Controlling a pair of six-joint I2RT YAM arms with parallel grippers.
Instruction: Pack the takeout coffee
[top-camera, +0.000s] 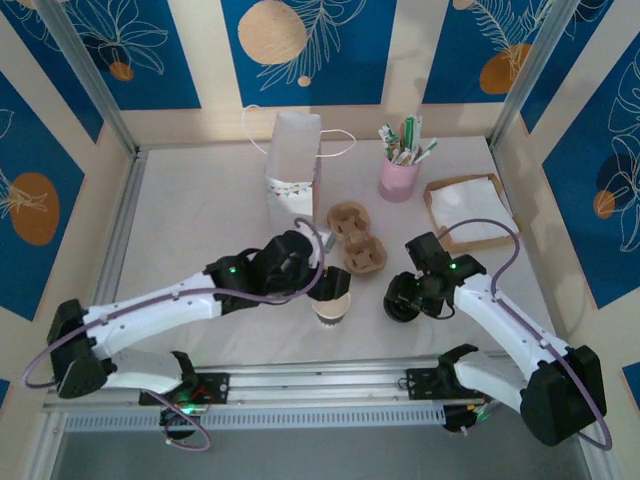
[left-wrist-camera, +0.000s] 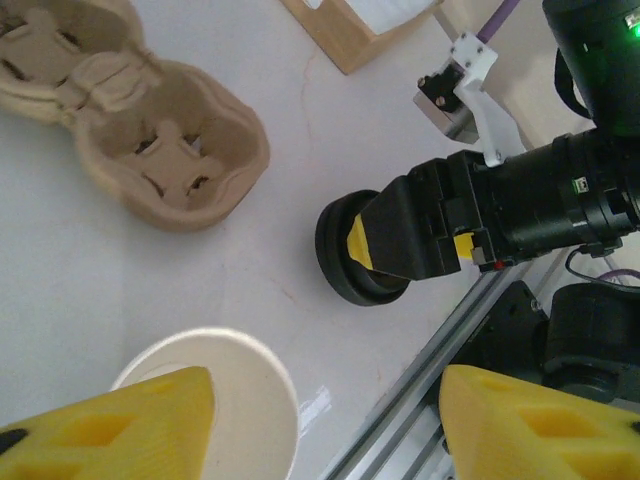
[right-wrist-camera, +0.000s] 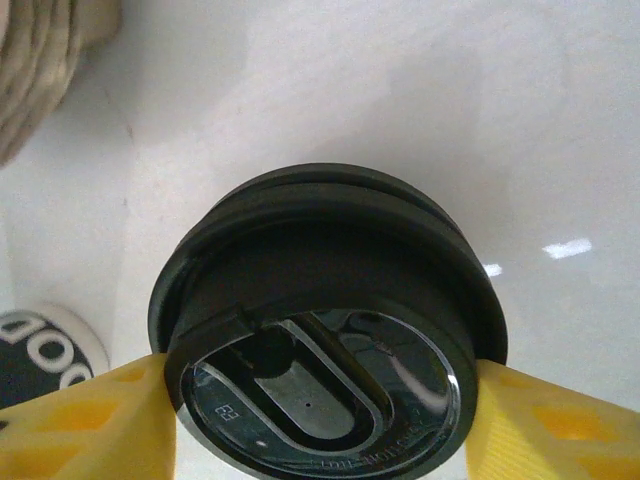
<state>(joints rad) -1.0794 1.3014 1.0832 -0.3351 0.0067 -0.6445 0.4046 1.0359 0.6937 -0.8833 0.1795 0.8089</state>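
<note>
- One paper cup (top-camera: 331, 309), lidless and upright, stands near the table's (top-camera: 200, 220) near edge, about midway between left and right.
- The left gripper (top-camera: 322, 284) hangs over the cup's far rim, its yellow fingers (left-wrist-camera: 110, 425) spread wide and released, clamping nothing.
- Just right of the cup, the right gripper (top-camera: 408, 297) pinches the black lid (right-wrist-camera: 320, 330) by its rim, low over the table.
- A cardboard cup carrier (top-camera: 356, 238) lies just beyond, and a white paper bag (top-camera: 293, 165) stands farther back.
</note>
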